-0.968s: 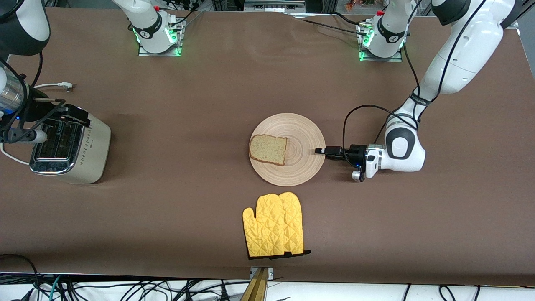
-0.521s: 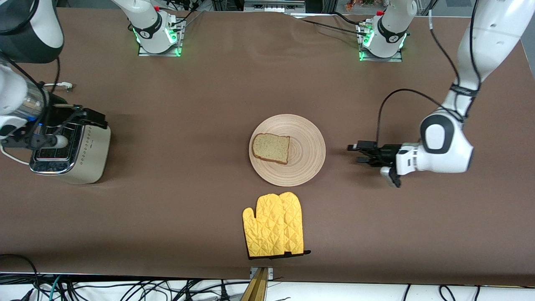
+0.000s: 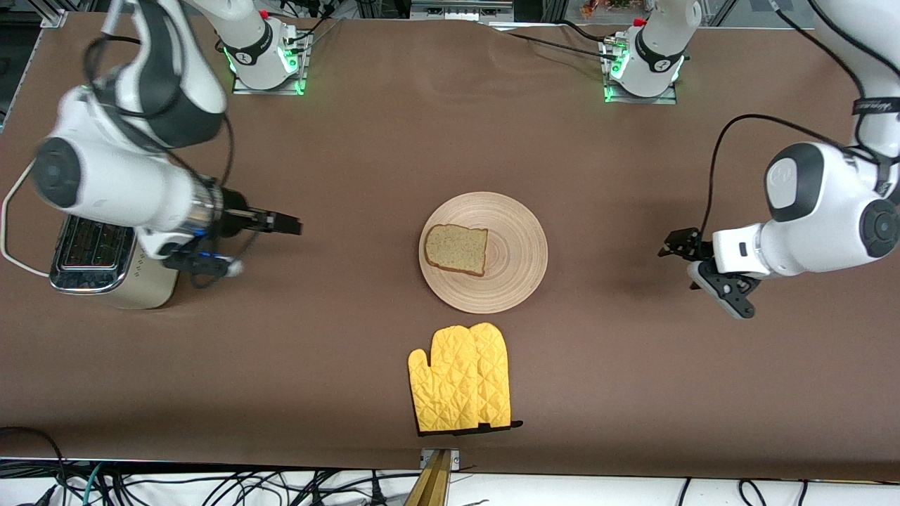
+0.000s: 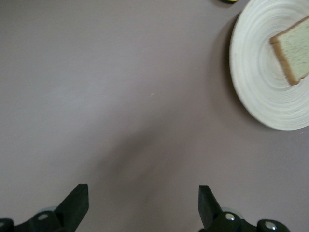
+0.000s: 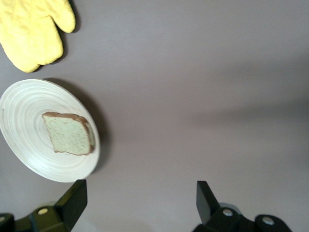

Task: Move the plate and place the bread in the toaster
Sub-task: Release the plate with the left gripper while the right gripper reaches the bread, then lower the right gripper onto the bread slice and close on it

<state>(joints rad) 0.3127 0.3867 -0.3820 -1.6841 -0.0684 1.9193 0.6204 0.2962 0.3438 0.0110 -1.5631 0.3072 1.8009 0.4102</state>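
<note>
The pale wooden plate (image 3: pixel 520 246) lies mid-table with the bread slice (image 3: pixel 455 249) on its half toward the right arm's end. The cream toaster (image 3: pixel 84 256) stands at the right arm's end, partly covered by the right arm. My right gripper (image 3: pixel 288 225) is open and empty, over bare table between toaster and plate, pointing at the plate. My left gripper (image 3: pixel 676 244) is open and empty, over bare table toward the left arm's end, well apart from the plate. The left wrist view shows the plate (image 4: pixel 256 72) and bread (image 4: pixel 295 53); the right wrist view shows the plate (image 5: pixel 24 111) and bread (image 5: pixel 70 134).
A yellow oven mitt (image 3: pixel 460 377) lies nearer the front camera than the plate, close to the table's front edge; it also shows in the right wrist view (image 5: pixel 31 31). The toaster's white cord (image 3: pixel 14 211) loops at the right arm's end.
My left gripper has left the plate's rim and drawn back toward the left arm's end. My right gripper has swung from over the toaster toward the plate.
</note>
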